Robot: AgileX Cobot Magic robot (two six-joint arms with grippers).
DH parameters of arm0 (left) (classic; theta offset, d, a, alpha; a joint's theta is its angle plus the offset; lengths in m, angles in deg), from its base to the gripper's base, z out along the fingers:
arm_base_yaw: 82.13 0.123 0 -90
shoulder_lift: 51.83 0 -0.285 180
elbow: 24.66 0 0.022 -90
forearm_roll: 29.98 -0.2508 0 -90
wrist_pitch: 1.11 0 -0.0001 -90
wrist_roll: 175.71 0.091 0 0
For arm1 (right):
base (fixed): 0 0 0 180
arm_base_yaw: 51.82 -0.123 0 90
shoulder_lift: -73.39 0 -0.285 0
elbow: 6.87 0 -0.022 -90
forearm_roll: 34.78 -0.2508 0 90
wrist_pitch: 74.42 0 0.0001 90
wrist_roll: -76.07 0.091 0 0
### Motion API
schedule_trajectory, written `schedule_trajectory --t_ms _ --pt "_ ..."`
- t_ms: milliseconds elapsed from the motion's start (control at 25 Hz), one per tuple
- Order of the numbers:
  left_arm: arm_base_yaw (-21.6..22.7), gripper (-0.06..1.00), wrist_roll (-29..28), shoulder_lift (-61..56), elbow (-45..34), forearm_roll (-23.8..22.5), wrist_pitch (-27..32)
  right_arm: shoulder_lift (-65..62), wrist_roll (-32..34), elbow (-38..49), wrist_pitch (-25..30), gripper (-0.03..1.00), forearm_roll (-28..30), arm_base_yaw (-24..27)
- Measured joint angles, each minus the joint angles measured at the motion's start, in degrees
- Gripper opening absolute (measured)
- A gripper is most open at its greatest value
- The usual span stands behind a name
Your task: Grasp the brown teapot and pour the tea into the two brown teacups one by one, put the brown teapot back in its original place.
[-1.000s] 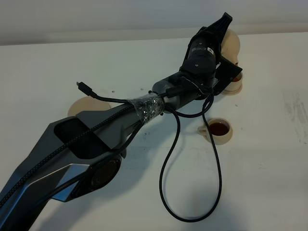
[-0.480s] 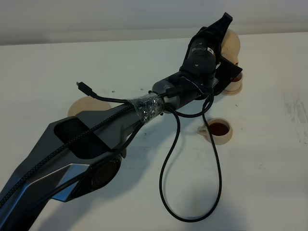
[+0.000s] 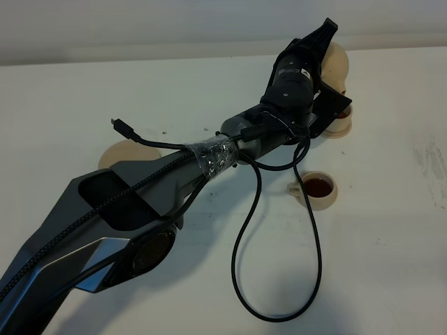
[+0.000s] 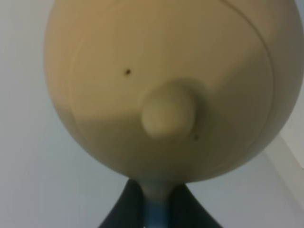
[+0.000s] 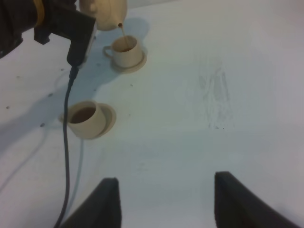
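Observation:
My left gripper [image 3: 318, 43] reaches across to the far right and is shut on the handle of the brown teapot [image 3: 338, 61]. The teapot is tilted above the far teacup [image 5: 124, 49]. In the right wrist view a thin stream of tea runs from the teapot's spout [image 5: 107, 12] into that cup. The near teacup [image 3: 319, 189] holds dark tea and also shows in the right wrist view [image 5: 85, 119]. The left wrist view is filled by the teapot's lid and knob [image 4: 167, 114]. The wide tan saucer [image 3: 124, 151] lies bare at the left. My right gripper [image 5: 171, 202] is open and empty over the table.
Each cup stands on a small tan saucer [image 5: 138, 61]. A black cable [image 3: 279, 279] hangs from the left arm and loops down past the near cup. The left arm's grey body [image 3: 105, 223] covers the lower left of the white table [image 3: 391, 265].

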Motion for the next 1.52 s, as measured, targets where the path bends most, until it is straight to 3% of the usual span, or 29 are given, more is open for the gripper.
schedule_trajectory --t_ms 1520 --pt "0.0 0.11 -0.1 0.0 0.0 -1.3 -0.5 0.0 -0.1 0.0 0.0 0.47 0.0 0.0"
